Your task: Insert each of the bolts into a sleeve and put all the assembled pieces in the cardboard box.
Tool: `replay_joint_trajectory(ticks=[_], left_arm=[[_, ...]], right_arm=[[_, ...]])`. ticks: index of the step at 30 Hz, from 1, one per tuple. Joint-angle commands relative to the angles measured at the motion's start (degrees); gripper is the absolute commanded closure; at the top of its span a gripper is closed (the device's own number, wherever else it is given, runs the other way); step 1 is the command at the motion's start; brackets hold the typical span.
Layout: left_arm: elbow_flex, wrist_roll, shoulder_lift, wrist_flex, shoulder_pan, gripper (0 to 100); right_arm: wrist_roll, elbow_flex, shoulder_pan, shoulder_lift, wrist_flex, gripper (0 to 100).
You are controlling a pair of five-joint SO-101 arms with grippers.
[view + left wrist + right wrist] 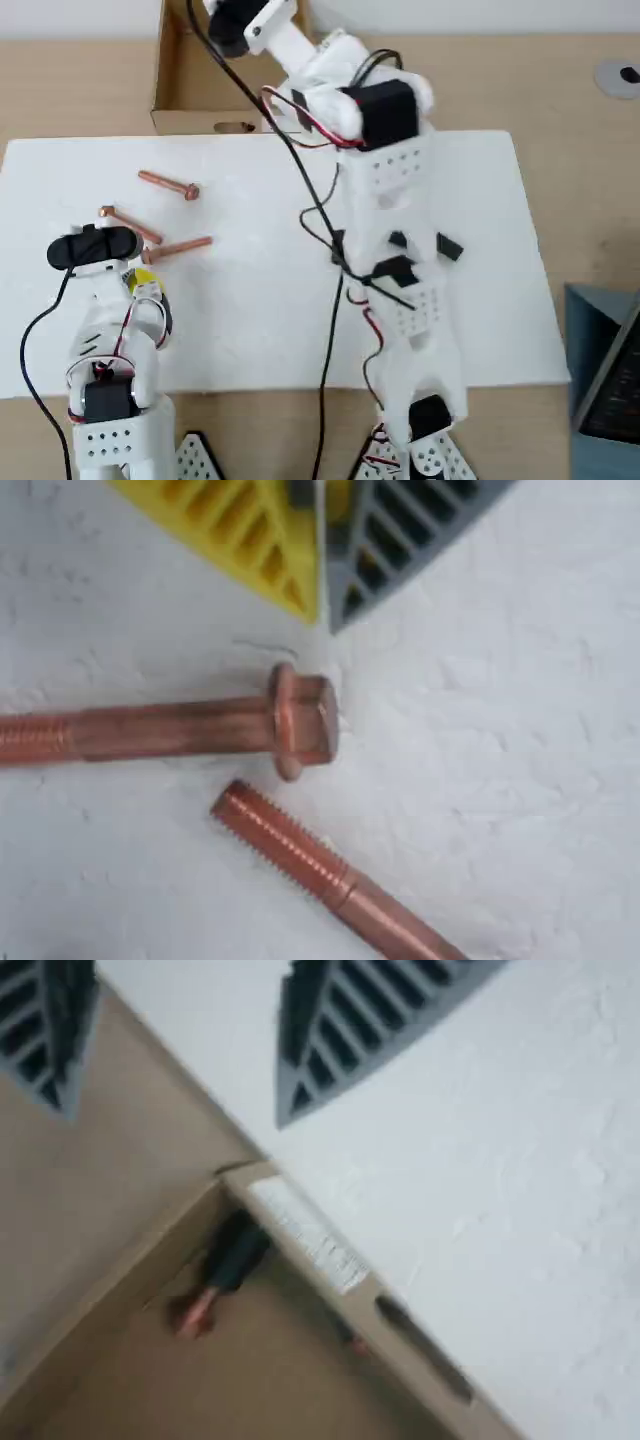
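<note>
Covering most of the wooden table [560, 90] is a white, faintly pebbled mat [250, 300], with the cardboard box [190, 122] set against its far edge. Three bare copper bolts [168, 184] lie loose on the far-left part of the mat, close together, none in a sleeve. The left gripper [322, 610] hovers just above them with its yellow and grey fingers pressed tip to tip and nothing between; below it one bolt's flanged head [300, 725] lies near another's threaded end [270, 835], the two apart. The right gripper [175, 1110] hangs over the box's corner, its two grey fingers spread wide and empty. Inside the box, by that corner, lies an assembled piece [222, 1270], a dark sleeve with a copper bolt end showing. On bare wood at the far right sits a small grey disc [617, 78], and a dark grey slab [605, 380] juts in at the right edge
</note>
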Motion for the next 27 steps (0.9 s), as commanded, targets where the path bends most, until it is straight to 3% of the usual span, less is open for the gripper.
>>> replay_joint_trajectory(ticks=[1, 5, 17, 27], left_arm=[[0.7, 0.4, -0.6, 0.1, -0.4, 100], [0.7, 0.4, -0.6, 0.1, -0.5, 100], [0.7, 0.4, -0.6, 0.1, -0.5, 100], [0.7, 0.4, -0.6, 0.1, -0.6, 100]], right_arm=[[-2.1, 2.8, -0.1, -7.2, 1.3, 85.0], [-5.2, 13.4, 0.0, -16.7, 1.3, 85.0], [-14.2, 66.8, 0.0, -49.1, 1.2, 85.0], [-27.7, 94.8, 0.0, -58.2, 1.1, 85.0]])
